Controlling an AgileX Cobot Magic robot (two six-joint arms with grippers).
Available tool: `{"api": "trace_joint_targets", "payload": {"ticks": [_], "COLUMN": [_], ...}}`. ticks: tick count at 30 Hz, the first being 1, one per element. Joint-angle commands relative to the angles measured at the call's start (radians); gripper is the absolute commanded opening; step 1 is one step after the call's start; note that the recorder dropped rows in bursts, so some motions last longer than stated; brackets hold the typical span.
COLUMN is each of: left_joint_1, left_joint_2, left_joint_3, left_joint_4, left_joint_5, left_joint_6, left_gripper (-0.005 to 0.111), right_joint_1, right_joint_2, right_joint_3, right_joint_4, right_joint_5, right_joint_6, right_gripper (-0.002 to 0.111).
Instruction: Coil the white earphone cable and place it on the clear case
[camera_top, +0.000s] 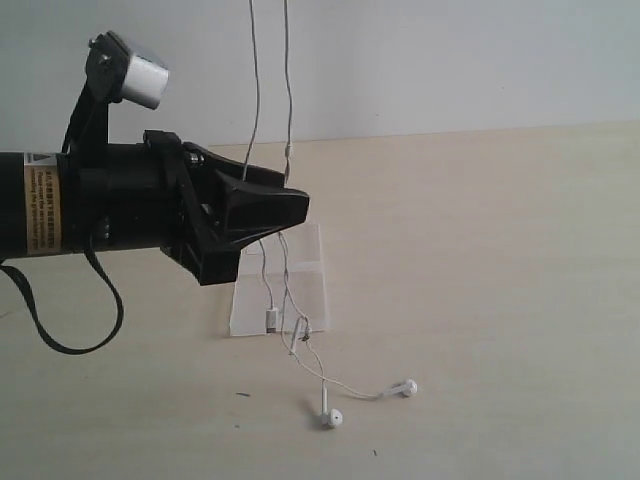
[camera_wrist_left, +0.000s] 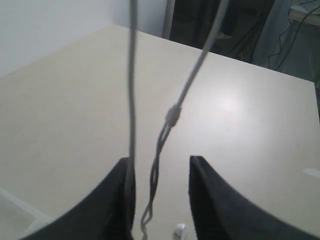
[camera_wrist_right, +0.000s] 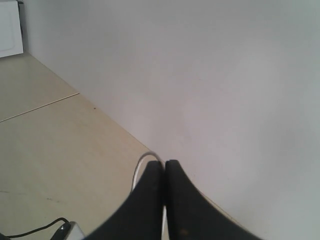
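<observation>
earphone cable (camera_top: 290, 110) hangs over clear case (camera_top: 305, 268) | earbuds (camera_top: 331, 418) before it

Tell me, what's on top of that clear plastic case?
Two strands of the white cable cross the case, its small remote at the nearer edge. The left gripper hides the case's back part.

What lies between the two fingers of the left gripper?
In the left wrist view, two strands of the white earphone cable hang through the gap of the left gripper, whose jaws stand apart and do not clamp them.
</observation>
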Motion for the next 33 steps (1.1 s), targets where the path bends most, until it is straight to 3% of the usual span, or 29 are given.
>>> {"api": "trace_joint_targets", "payload": {"ticks": [1,3,12,14,18,20,33], "left_joint_1": [-0.006,-0.006,-0.006,-0.006,-0.006,-0.006,-0.008], "left_joint_2": [0.001,0.001,-0.005,-0.005,-0.003,-0.003,0.001], "left_joint_3": [-0.006,-0.006,-0.006,-0.006,-0.006,-0.006,-0.007], "left_joint_4": [-0.032,-0.035,-0.072,-0.076,-0.071,-0.073,-0.105], "left_joint_5": [-0.030,-0.051,-0.097,-0.085,-0.074,-0.087,-0.126], "left_joint_6": [0.002,0.006,0.019,0.019,0.016,0.016,0.042], "left_gripper": [0.016,0.000,0.001,0.013,0.050,0.059,0.048], "right_joint_1": [0.000,0.000,0.000,0.000,0.000,0.000,0.000], "right_joint_2": [-0.002,-0.002,-0.035,-0.035,-0.035,-0.035,-0.035], "right_joint_3": [0.002,0.002,0.002,0.002,0.002,0.002,0.002], "right_joint_4": [-0.008,-0.008,-0.012,-0.007,-0.007,-0.007,-0.007], "right_joint_5": [-0.004,-0.004,-0.004,-0.004,-0.004,-0.004,-0.004], "right_joint_6": [-0.003,-0.003,-0.001,-0.001,-0.001,-0.001,-0.001], "right_gripper": [0.000,0.000,0.000,0.000,0.000,0.000,0.000]}}
